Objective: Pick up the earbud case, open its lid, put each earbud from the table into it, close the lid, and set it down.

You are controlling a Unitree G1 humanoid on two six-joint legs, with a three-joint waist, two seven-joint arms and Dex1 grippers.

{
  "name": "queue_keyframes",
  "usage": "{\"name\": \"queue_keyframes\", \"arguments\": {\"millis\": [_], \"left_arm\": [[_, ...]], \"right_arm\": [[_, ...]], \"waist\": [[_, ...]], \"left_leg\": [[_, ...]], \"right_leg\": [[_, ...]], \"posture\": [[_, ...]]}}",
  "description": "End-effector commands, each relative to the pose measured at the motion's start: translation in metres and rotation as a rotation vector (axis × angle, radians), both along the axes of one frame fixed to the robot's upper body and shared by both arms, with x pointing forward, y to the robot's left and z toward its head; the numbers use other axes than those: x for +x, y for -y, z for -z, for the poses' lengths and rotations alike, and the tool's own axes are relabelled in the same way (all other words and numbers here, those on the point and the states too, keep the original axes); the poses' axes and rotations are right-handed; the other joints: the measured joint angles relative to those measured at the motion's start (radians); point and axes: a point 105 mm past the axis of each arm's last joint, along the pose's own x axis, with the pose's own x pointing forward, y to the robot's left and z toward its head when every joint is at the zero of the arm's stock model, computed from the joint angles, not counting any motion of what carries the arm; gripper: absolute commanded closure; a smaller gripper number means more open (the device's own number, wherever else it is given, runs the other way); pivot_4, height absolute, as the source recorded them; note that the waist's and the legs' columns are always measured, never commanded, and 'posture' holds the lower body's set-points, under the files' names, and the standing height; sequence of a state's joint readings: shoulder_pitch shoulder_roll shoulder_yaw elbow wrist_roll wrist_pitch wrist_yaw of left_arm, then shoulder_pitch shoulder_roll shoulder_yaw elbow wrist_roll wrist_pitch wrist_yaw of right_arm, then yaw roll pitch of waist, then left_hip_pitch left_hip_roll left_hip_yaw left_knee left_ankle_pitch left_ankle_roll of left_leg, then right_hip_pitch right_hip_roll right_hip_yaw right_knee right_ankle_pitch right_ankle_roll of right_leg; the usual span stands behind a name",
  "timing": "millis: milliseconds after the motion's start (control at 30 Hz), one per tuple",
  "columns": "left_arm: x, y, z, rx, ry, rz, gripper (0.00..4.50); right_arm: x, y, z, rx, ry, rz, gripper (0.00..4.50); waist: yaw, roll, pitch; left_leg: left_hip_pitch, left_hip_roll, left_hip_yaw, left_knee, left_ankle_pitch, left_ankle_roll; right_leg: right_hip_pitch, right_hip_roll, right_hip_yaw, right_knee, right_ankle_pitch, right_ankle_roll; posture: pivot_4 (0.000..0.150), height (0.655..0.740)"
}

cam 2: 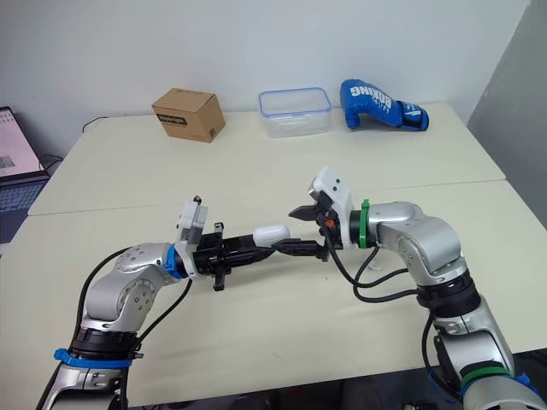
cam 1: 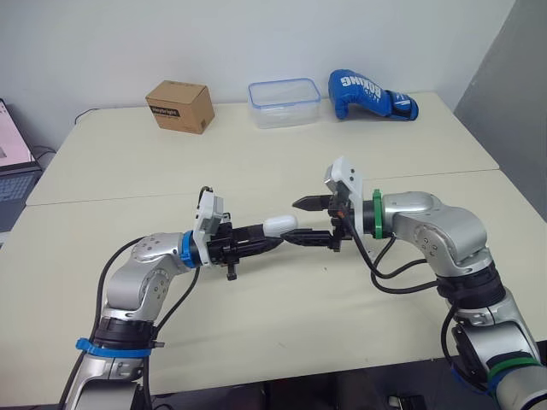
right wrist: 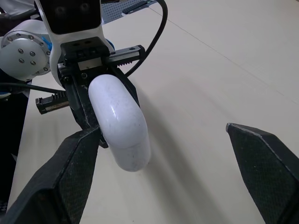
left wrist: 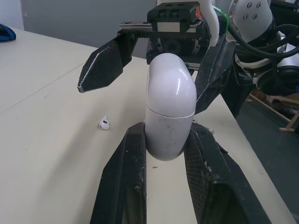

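My left gripper (cam 1: 275, 236) is shut on the white earbud case (cam 1: 279, 225) and holds it above the middle of the table, its rounded end pointing at the right arm. The case (left wrist: 170, 107) shows a thin seam and its lid is closed. My right gripper (cam 1: 299, 220) faces it, open wide; one black finger (right wrist: 77, 163) is beside the case's free end (right wrist: 121, 121) and the other finger (right wrist: 261, 158) is well clear of it. One white earbud (left wrist: 103, 123) lies on the table (left wrist: 42, 154) below the two grippers.
Along the table's far edge stand a cardboard box (cam 1: 180, 106), a clear plastic container with a blue rim (cam 1: 284, 102) and a blue boxing glove (cam 1: 370, 95). A laptop (cam 1: 13, 162) sits off the left side. A seam (cam 1: 128, 196) crosses the tabletop.
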State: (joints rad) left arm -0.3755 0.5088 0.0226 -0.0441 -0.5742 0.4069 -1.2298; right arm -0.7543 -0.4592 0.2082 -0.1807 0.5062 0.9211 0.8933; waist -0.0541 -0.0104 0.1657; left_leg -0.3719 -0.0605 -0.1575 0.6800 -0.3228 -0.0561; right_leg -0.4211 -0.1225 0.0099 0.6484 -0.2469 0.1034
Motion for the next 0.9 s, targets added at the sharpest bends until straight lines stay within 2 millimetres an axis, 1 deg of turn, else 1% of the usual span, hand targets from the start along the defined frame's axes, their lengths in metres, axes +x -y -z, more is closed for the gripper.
{"name": "queue_keyframes", "arguments": {"millis": [33, 367, 600, 767, 900], "left_arm": [[-0.009, 0.005, -0.009, -0.003, 0.045, 0.05, 3.75], [-0.009, 0.004, -0.003, 0.009, 0.038, 0.049, 3.75], [-0.013, 0.004, 0.001, 0.015, 0.03, 0.05, 3.75], [-0.014, 0.003, 0.002, 0.016, 0.028, 0.042, 3.75], [-0.002, -0.007, 0.0, 0.021, 0.06, -0.037, 3.75]], "right_arm": [[0.002, -0.001, -0.02, 0.04, 0.069, 0.002, 0.03], [0.004, 0.0, -0.028, 0.064, 0.079, 0.0, 0.03], [0.009, 0.0, -0.028, 0.067, 0.079, 0.018, 0.03], [0.007, -0.002, -0.03, 0.076, 0.075, 0.004, 0.03], [-0.002, 0.005, -0.043, 0.072, 0.089, -0.041, 0.03]], "waist": [[0.0, 0.0, 0.0], [0.0, 0.0, 0.0], [0.0, 0.0, 0.0], [0.0, 0.0, 0.0], [0.0, 0.0, 0.0]], "left_leg": [[0.0, 0.0, 0.0, 0.0, 0.0, 0.0], [0.0, 0.0, 0.0, 0.0, 0.0, 0.0], [0.0, 0.0, 0.0, 0.0, 0.0, 0.0], [0.0, 0.0, 0.0, 0.0, 0.0, 0.0], [0.0, 0.0, 0.0, 0.0, 0.0, 0.0]], "right_leg": [[0.0, 0.0, 0.0, 0.0, 0.0, 0.0], [0.0, 0.0, 0.0, 0.0, 0.0, 0.0], [0.0, 0.0, 0.0, 0.0, 0.0, 0.0], [0.0, 0.0, 0.0, 0.0, 0.0, 0.0], [0.0, 0.0, 0.0, 0.0, 0.0, 0.0]], "posture": [[0.15, 0.7307], [0.15, 0.7307], [0.15, 0.7307], [0.15, 0.7307], [0.15, 0.7307]]}}
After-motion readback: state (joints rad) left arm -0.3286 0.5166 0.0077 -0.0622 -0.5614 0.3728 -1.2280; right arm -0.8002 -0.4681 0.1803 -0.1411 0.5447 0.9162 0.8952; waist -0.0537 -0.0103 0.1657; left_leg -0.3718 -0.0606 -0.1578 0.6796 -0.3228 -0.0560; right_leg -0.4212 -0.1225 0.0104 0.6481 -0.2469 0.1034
